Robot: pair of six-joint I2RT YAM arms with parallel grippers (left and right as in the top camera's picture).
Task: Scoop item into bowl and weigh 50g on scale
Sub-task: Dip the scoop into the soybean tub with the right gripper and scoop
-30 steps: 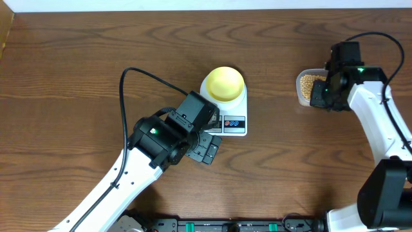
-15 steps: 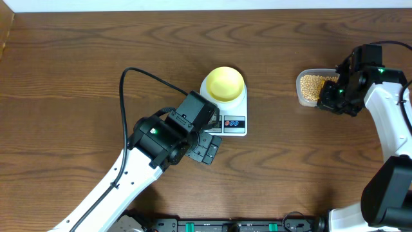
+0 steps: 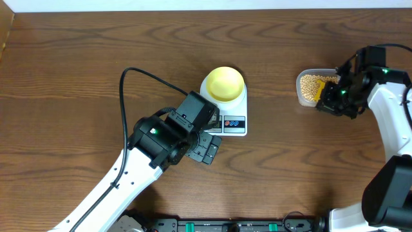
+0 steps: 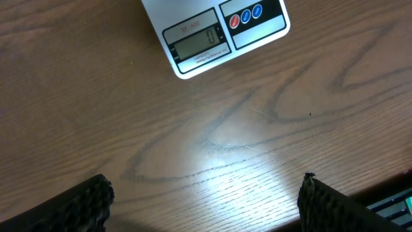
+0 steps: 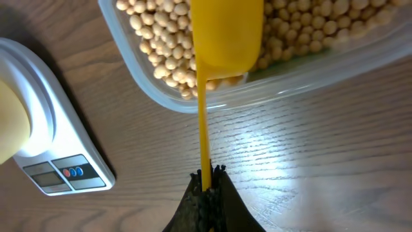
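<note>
Right wrist view: the right gripper (image 5: 206,179) is clamped narrow on the thin handle of the yellow scoop (image 5: 225,32). The scoop's long axis runs straight out from the fingertips, in line with the wrist. Its head points away from the wrist into the clear tub (image 5: 168,96) and lies over the beans (image 5: 154,38), with the handle crossing the tub's near wall. I cannot tell whether the head has dug in or carries a load. Against the overhead view of one second ago, the right arm has drawn back to the right of the tub and swung round, so beans that the wrist partly covered now show. I judge this to be the scooping approach, with no transfer begun. The beans lie in the tub, well right of the scale (image 3: 235,122); the bowl (image 3: 224,82) sits on its platform, apparently empty. On the other side, the left gripper (image 4: 209,206) is spread wide, holding nothing, near the scale's front edge and unmoved. The display (image 4: 196,46) reads 0.
</note>
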